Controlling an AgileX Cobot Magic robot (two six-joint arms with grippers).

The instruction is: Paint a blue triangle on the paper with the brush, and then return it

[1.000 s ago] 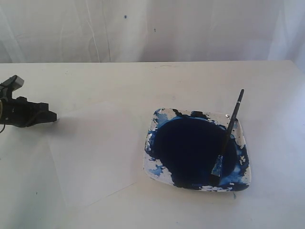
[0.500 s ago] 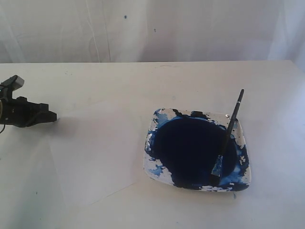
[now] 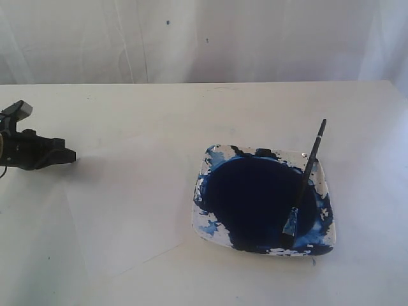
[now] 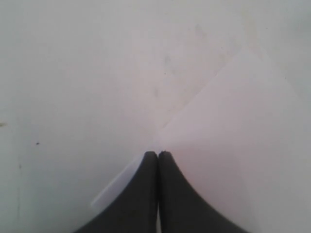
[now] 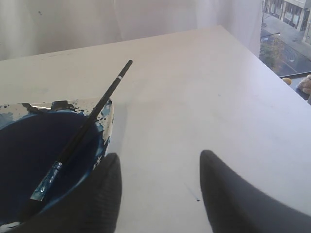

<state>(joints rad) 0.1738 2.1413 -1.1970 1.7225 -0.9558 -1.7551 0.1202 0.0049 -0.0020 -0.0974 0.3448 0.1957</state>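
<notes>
The brush (image 3: pixel 305 178) lies in the paint dish (image 3: pixel 210 153), bristles down in the dark navy pool (image 3: pixel 255 194) and black handle leaning over the far right rim; the right wrist view shows the brush (image 5: pixel 80 131) too. The white paper (image 3: pixel 127 204) lies flat left of the dish, with no blue triangle on it. My left gripper (image 3: pixel 70 155) is shut and empty at the paper's far-left corner, and the paper (image 4: pixel 233 136) edge shows just past its fingertips (image 4: pixel 150 156). My right gripper (image 5: pixel 159 160) is open and empty, beside the dish, out of the exterior view.
The dish rim (image 5: pixel 108 121) is blotched with blue and white. The table's far edge meets a white curtain (image 3: pixel 204 38). The table's right edge (image 5: pixel 272 73) falls away past the dish. A small dark speck (image 5: pixel 198 199) sits on the table between the right fingers.
</notes>
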